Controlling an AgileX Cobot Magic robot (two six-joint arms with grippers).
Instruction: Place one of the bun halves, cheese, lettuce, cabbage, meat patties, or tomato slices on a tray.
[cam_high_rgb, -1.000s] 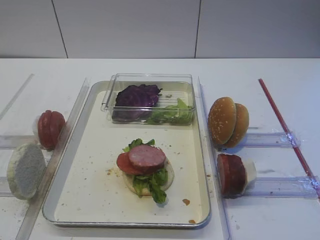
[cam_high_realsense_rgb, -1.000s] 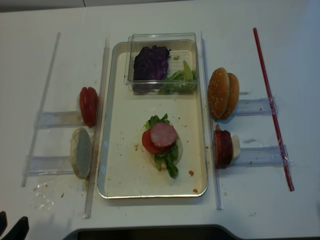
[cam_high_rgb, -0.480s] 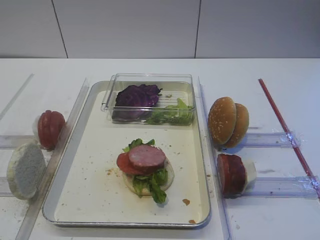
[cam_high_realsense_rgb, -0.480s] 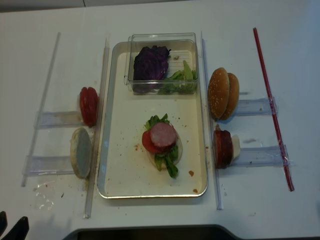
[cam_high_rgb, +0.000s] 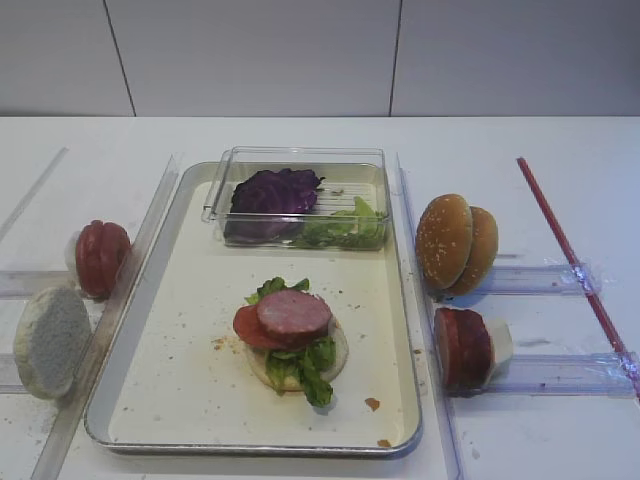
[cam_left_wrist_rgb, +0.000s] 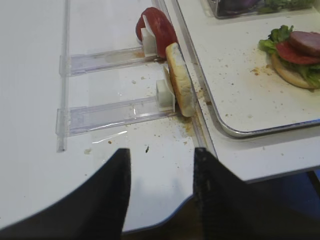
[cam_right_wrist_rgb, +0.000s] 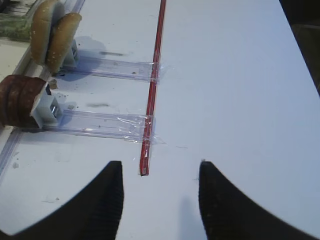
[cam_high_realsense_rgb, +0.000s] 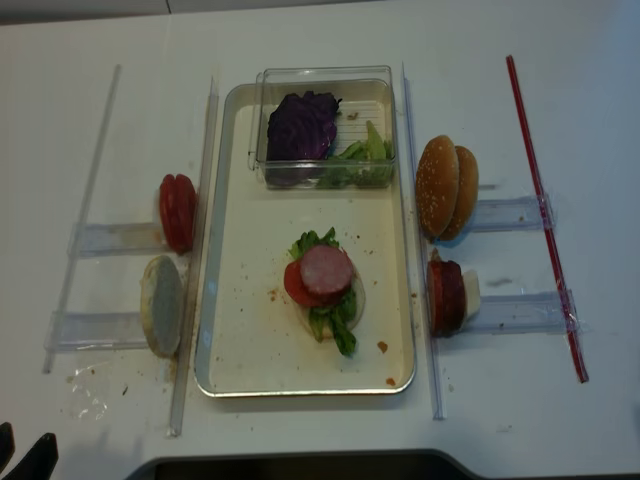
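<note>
Cut off, covered, or too blurred to read

The bottom bun half (cam_high_rgb: 335, 352) lies mostly under lettuce (cam_high_rgb: 300, 365), a tomato slice (cam_high_rgb: 248, 328) and a meat patty (cam_high_rgb: 293, 312); in the right wrist view the sesame bun halves (cam_right_wrist_rgb: 54, 31) and the stack of patties (cam_right_wrist_rgb: 17, 100) run off the frame's edge; the left gripper (cam_high_realsense_rgb: 25, 455) shows only dark tips at the realsense view's bottom corner; the clear box (cam_left_wrist_rgb: 260, 6) is cropped in the left wrist view.

We see bright, even overhead light with soft short shadows; the tray (cam_high_rgb: 402, 300) rim glints, and the pictures look slightly soft, blurriest beside that rim.
</note>
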